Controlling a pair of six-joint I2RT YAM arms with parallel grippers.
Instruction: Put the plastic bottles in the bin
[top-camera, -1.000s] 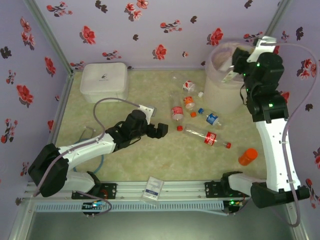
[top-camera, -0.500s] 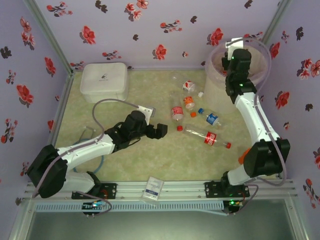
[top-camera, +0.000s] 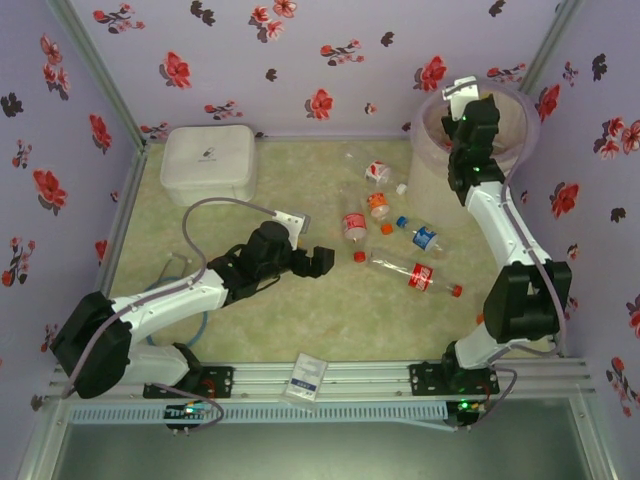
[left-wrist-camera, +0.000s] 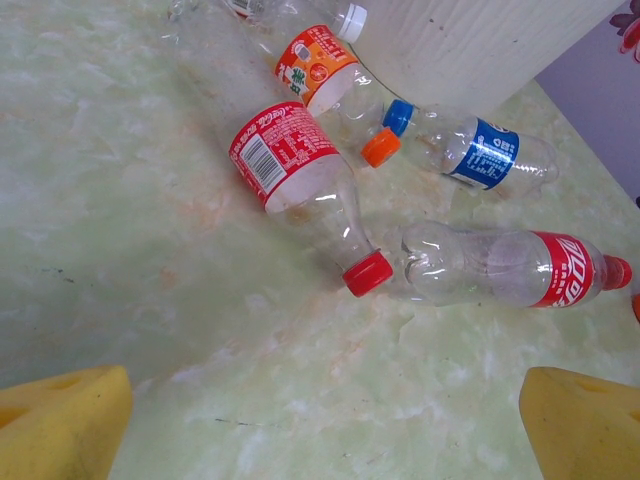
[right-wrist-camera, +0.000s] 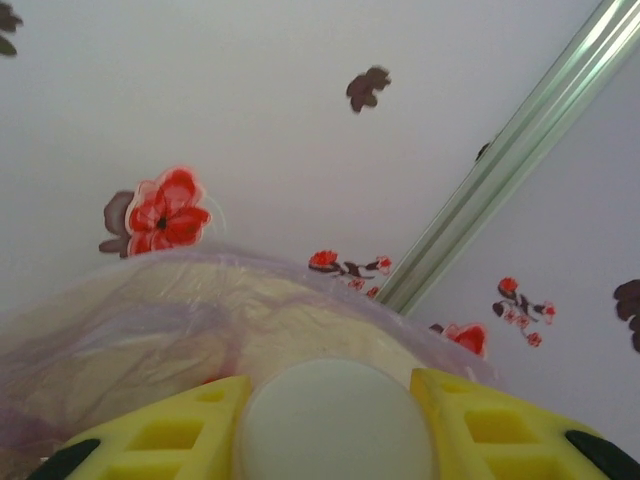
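While the right gripper (right-wrist-camera: 335, 395) clamps a white-capped bottle (right-wrist-camera: 335, 435) above the bin (top-camera: 527, 120), releasing off-centre may hit its rim; left gripper (left-wrist-camera: 320, 420) gapes.

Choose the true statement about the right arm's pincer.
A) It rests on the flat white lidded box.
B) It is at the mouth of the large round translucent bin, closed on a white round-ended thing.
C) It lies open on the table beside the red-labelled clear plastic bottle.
B: the right pincer is at the mouth of the large round translucent bin, its yellow fingers closed on a white round-ended thing.
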